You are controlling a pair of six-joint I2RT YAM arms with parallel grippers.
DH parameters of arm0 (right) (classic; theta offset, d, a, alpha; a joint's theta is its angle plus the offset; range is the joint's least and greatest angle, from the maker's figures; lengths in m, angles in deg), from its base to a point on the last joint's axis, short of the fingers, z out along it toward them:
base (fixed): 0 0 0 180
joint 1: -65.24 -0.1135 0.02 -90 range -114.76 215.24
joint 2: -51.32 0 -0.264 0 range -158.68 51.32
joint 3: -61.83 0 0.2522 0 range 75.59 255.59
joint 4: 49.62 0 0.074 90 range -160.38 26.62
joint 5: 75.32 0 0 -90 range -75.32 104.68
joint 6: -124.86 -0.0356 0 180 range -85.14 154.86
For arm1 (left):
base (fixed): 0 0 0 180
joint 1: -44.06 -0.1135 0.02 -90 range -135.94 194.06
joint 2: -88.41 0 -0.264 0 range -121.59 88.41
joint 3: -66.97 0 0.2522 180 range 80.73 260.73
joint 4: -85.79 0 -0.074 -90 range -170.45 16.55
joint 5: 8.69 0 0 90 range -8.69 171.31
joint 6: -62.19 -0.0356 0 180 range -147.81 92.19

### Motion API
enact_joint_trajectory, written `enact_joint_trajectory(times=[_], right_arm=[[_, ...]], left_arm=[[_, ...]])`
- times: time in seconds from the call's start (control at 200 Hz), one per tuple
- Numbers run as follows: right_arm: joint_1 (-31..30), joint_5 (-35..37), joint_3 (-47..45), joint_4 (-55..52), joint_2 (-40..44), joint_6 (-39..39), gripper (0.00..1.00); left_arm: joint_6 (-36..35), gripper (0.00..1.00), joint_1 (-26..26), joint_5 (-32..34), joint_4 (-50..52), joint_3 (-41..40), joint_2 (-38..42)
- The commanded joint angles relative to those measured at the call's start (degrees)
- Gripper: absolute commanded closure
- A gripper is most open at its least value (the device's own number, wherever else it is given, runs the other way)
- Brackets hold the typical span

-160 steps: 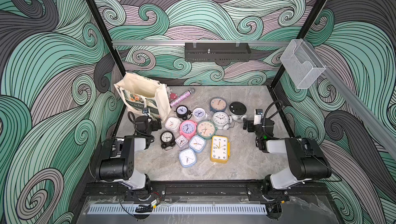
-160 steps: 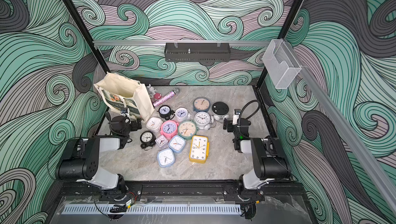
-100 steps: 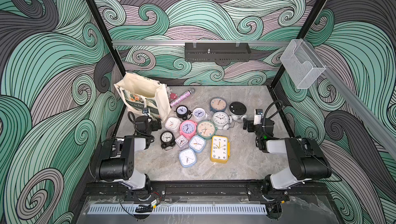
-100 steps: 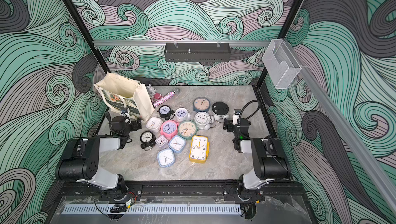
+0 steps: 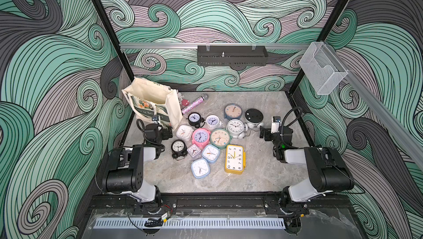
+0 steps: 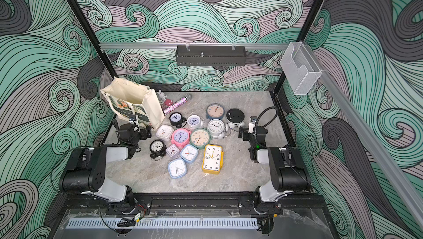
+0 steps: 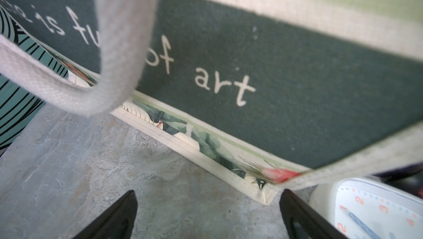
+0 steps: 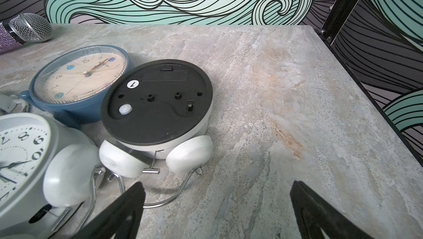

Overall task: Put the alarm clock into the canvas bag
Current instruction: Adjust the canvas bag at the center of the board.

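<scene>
The cream canvas bag (image 5: 148,95) (image 6: 128,93) stands upright and open-mouthed at the table's back left; its dark green lettered panel (image 7: 297,77) fills the left wrist view. Several alarm clocks lie clustered mid-table, among them a yellow rectangular one (image 5: 234,159), a pink one (image 5: 201,136) and a white square one (image 5: 183,132) (image 7: 370,210). My left gripper (image 5: 163,130) (image 6: 143,132) (image 7: 208,205) is open and empty, low beside the bag's bottom corner. My right gripper (image 5: 263,132) (image 6: 241,133) (image 8: 217,201) is open and empty, just short of a face-down white twin-bell clock (image 8: 158,103).
A glittery microphone (image 5: 194,104) (image 8: 27,29) and a small bunny toy (image 6: 161,95) lie behind the clocks next to the bag. A blue-rimmed clock (image 8: 77,77) touches the face-down one. Black frame posts (image 8: 343,4) border the table; a black tray (image 5: 232,55) hangs on the rear rail.
</scene>
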Motion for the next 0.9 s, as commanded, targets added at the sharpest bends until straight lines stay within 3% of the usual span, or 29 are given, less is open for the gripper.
enact_joint_trajectory(times=[0.0, 0.785, 0.831, 0.896], right_arm=[[-0.2, 0.3, 1.0, 0.6, 0.5, 0.0, 0.0], [1.4, -2.4, 0.8, 1.0, 0.5, -1.2, 0.0], [1.5, -2.5, 0.6, 1.1, 0.6, -1.2, 0.0], [1.4, -0.9, 0.5, 1.1, 2.0, -1.6, 0.0]], left_arm=[[-0.4, 0.01, 0.1, -0.6, -0.5, 1.1, -0.2], [0.7, 0.01, 0.0, 1.8, -1.5, 0.2, 1.8], [1.6, 0.01, -0.1, 4.6, 1.6, 0.8, 4.3], [2.2, 0.01, -0.1, 4.7, 14.2, 4.7, 8.6]])
